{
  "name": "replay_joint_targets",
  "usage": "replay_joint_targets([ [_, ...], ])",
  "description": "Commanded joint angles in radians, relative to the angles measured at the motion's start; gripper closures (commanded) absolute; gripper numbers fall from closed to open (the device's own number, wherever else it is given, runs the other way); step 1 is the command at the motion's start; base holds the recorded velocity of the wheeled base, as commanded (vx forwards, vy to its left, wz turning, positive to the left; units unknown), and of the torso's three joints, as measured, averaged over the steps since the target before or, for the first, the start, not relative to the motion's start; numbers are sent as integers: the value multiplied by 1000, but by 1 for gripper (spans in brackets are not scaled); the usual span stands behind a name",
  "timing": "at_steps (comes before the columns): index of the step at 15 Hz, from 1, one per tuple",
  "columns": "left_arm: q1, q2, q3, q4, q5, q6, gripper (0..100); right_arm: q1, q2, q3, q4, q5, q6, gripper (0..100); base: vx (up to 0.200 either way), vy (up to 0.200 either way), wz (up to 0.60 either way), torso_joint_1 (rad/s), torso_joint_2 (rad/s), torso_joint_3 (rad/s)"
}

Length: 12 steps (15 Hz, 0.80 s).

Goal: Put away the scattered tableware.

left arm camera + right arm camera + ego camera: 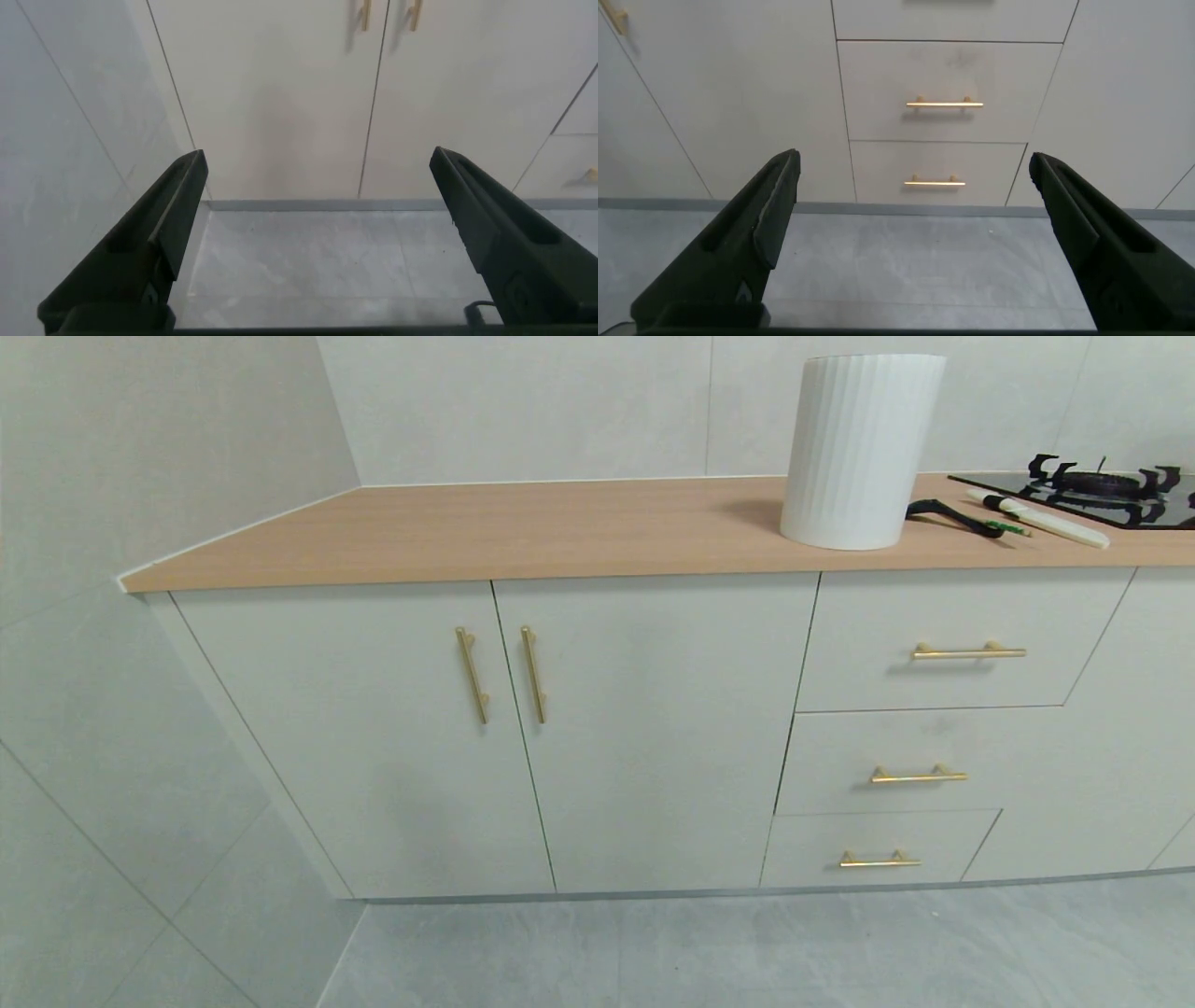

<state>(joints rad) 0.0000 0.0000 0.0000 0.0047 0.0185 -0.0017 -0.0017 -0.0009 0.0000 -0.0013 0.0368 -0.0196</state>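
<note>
Left gripper [316, 157] and right gripper [913, 157] hung released above grey floor [747, 952]; wooden counter [467, 527] bore white canister [859, 448] and, seemingly, utensils [990, 518].

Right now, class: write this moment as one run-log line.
left gripper open, empty | right gripper open, empty | utensils beside white container on counter | drawers shut

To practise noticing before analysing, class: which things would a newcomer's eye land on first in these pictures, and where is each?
The tall white ribbed container stands out first, upright on the wooden countertop toward its right. Beside it, nearer the hob, lie a black-handled utensil and a white utensil. Below, gold handles mark the closed cabinet doors and drawers.
</note>
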Motion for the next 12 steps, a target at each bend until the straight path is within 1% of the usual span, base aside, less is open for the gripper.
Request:
replay_joint_targets([
  [1,0,2,0,0,-2,0,0,0,2,0,0,8,0,0,0,0,0,0,0,0],
  [9,0,2,0,0,-2,0,0,0,2,0,0,8,1,0,0,0,0,0,0,0],
  [12,0,2,0,0,-2,-1,0,0,2,0,0,8,1,0,0,-200,0,2,6,6],
])
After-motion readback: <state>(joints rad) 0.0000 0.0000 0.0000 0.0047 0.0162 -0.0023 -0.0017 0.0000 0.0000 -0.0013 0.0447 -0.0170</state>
